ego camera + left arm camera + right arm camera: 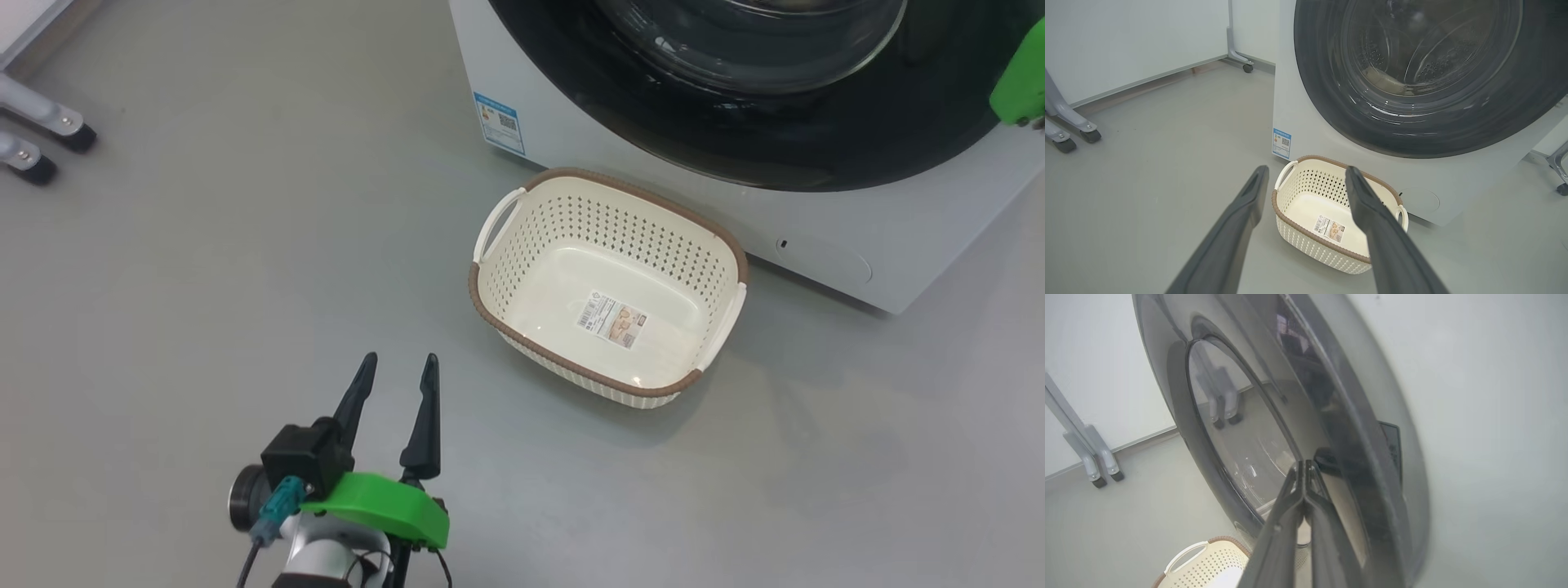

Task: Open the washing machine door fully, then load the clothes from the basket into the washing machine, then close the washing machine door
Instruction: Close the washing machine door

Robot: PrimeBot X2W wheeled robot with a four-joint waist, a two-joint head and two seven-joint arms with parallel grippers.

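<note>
- Right wrist view: right gripper (pixel 1304 465) noted with fingers pressed together, tips at the door's (pixel 1237 437) black rim.
- Door judged nearly shut on the washing machine (pixel 1474 437), which lies straight ahead, far side.
- Left gripper (pixel 400 357) spread apart, empty, near-left of the empty basket (pixel 522 245).

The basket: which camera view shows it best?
The head view: the whole basket, with rim, both handles and the label, lies unblocked. In the left wrist view, the left gripper hides part of it. The right wrist view catches one corner.

A smooth grey floor (pixel 1147 163) meets a white wall panel (pixel 1126 36) on grey wheeled legs (pixel 1073 130) (black casters).
</note>
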